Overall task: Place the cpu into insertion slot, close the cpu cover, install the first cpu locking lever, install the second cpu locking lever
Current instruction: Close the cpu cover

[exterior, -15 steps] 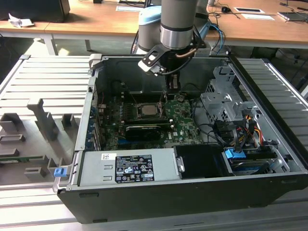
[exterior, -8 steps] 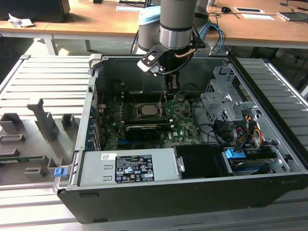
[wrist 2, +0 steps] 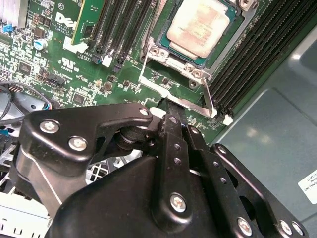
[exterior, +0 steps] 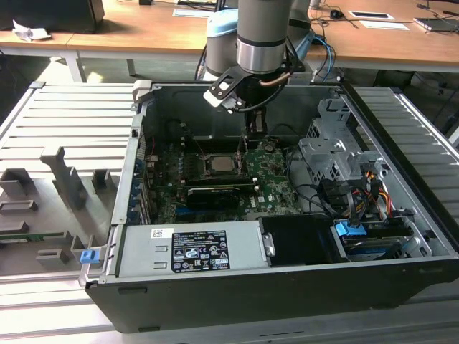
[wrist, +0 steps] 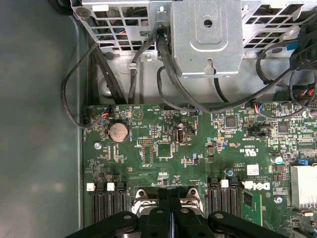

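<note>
Jaws: narrow; we see the fingers pressed together, tips at the raised cover's free edge.
Chip: just beyond the jaw tips, lying flat in the open socket.
Cover: raised off the chip, between it and the jaws.
Board: beneath the jaws.

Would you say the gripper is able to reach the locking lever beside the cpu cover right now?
Probably yes: the gripper hangs near the locking lever beside the cpu cover, with nothing between.
</note>
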You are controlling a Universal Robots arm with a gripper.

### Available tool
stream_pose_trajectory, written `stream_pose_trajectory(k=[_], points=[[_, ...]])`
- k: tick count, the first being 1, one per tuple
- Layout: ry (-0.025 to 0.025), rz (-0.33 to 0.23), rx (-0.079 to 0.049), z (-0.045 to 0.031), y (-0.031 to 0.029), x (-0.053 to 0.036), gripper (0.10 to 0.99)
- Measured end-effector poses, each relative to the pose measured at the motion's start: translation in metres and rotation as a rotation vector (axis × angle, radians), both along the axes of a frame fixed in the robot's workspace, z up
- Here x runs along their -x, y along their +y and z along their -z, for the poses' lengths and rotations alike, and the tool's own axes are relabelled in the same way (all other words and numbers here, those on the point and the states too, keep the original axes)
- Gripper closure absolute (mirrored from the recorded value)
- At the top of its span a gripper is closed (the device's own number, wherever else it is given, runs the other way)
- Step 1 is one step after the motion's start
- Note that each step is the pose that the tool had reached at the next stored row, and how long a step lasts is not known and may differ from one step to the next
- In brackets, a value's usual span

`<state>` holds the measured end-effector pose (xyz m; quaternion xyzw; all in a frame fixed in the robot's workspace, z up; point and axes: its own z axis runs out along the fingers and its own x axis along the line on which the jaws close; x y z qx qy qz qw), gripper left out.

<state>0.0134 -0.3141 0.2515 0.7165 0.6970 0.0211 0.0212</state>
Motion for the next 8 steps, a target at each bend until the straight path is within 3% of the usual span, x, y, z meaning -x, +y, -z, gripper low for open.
stream_pose_trajectory(k=[8], points=[[0.0000, 0.000, 0.000, 0.0004, 0.0000, 0.0036, 0.980]])
